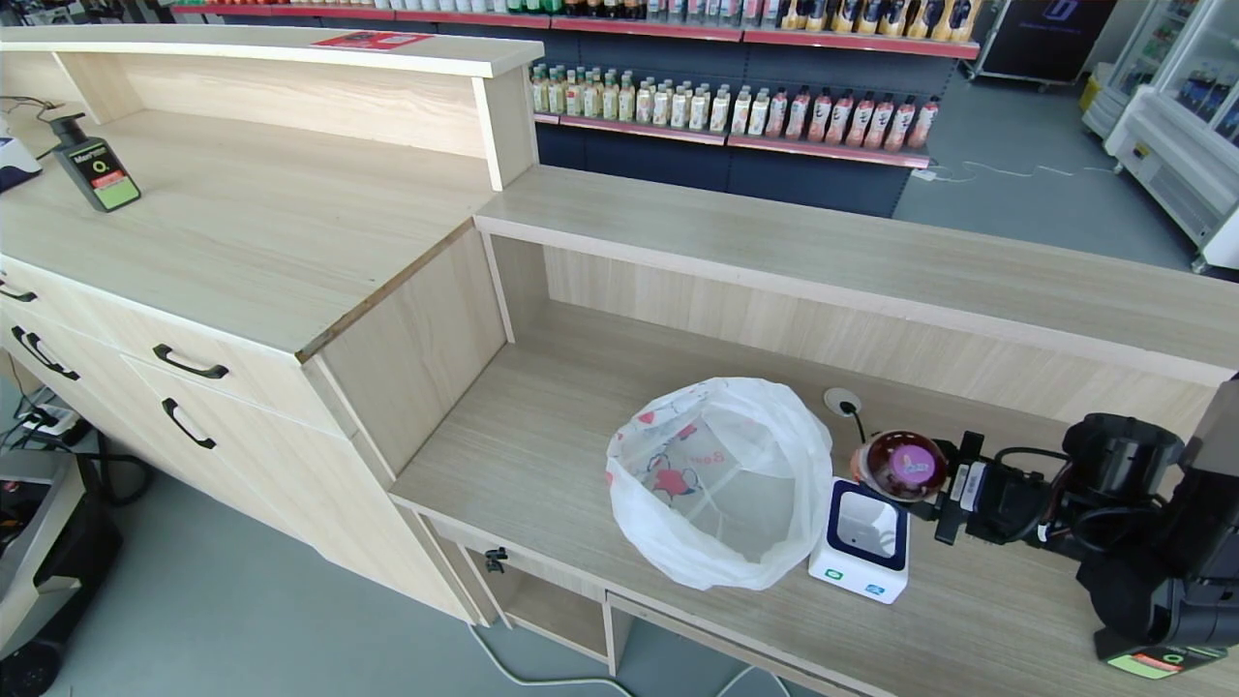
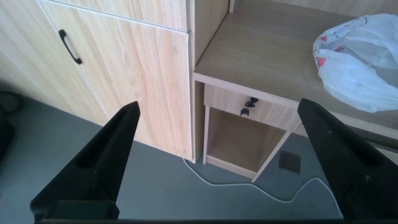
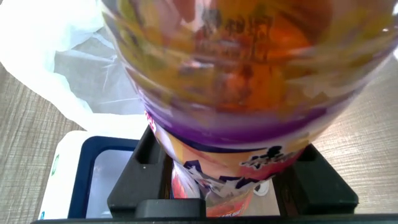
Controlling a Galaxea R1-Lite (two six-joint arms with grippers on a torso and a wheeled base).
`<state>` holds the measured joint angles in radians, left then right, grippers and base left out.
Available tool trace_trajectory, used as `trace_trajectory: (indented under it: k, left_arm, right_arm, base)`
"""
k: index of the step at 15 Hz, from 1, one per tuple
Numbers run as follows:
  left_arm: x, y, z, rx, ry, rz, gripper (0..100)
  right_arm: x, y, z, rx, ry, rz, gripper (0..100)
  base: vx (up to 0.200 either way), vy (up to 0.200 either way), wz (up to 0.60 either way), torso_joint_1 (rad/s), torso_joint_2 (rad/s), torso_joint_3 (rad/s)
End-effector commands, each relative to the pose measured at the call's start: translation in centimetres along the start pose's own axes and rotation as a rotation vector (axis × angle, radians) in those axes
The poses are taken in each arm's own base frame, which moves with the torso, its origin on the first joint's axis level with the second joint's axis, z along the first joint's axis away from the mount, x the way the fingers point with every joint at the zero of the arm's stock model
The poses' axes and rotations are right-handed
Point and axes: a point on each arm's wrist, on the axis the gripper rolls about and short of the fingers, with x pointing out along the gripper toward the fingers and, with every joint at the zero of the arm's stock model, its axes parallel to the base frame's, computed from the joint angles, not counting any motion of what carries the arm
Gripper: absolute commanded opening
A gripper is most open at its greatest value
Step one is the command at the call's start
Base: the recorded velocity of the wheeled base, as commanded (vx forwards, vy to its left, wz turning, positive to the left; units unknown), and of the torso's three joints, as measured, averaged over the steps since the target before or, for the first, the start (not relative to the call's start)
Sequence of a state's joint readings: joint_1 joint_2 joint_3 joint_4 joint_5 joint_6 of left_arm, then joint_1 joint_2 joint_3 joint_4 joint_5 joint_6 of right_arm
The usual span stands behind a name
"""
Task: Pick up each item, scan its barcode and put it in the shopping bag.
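A drink bottle [image 1: 902, 465] with a purple-pink label is held upright in my right gripper [image 1: 934, 479], which is shut on it. It hangs just beyond the white and dark blue barcode scanner [image 1: 861, 537], to the right of the open white shopping bag [image 1: 721, 484]. Up close, the bottle [image 3: 236, 74] sits between the black fingers [image 3: 143, 180], with the scanner [image 3: 93, 180] and the bag [image 3: 56, 56] below it. My left gripper [image 2: 217, 162] is open and holds nothing, low beside the counter's front, over the floor, with the bag [image 2: 360, 56] up on the counter.
A raised wooden counter with black-handled drawers [image 1: 189, 366] stands to the left, carrying a payment stand [image 1: 95, 165]. A back ledge [image 1: 871, 252] runs behind the lower desk. A cable port [image 1: 842, 400] lies behind the bag. Shelves of bottles [image 1: 736, 106] line the far wall.
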<state>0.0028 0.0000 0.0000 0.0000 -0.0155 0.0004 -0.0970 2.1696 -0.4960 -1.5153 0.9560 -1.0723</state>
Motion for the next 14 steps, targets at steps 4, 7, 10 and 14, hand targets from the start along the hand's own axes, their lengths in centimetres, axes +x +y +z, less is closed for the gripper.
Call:
trace_trajectory:
  k: [4, 7, 10, 14]
  left_arm:
    - [0.0, 0.0, 0.0, 0.0, 0.0, 0.002, 100]
    - [0.0, 0.0, 0.0, 0.001, 0.0, 0.0, 100]
    - [0.0, 0.0, 0.0, 0.0, 0.0, 0.0, 100]
    - [0.0, 0.0, 0.0, 0.0, 0.0, 0.0, 100]
  right_arm:
    - [-6.8, -2.8, 9.9, 0.176, 0.025, -0.123, 0]
    - [-11.9, -1.2, 13.5, 0.369, 0.168, -0.203, 0]
    - [-15.6, -0.2, 14.5, 0.526, 0.325, -0.314, 0]
    - [-16.5, 0.0, 15.0, 0.698, 0.518, -0.569, 0]
  base:
    - [0.0, 0.0, 0.0, 0.0, 0.0, 0.0]
    - [0.0, 0.0, 0.0, 0.0, 0.0, 0.0]
    - [0.0, 0.0, 0.0, 0.0, 0.0, 0.0]
    - [0.0, 0.0, 0.0, 0.0, 0.0, 0.0]
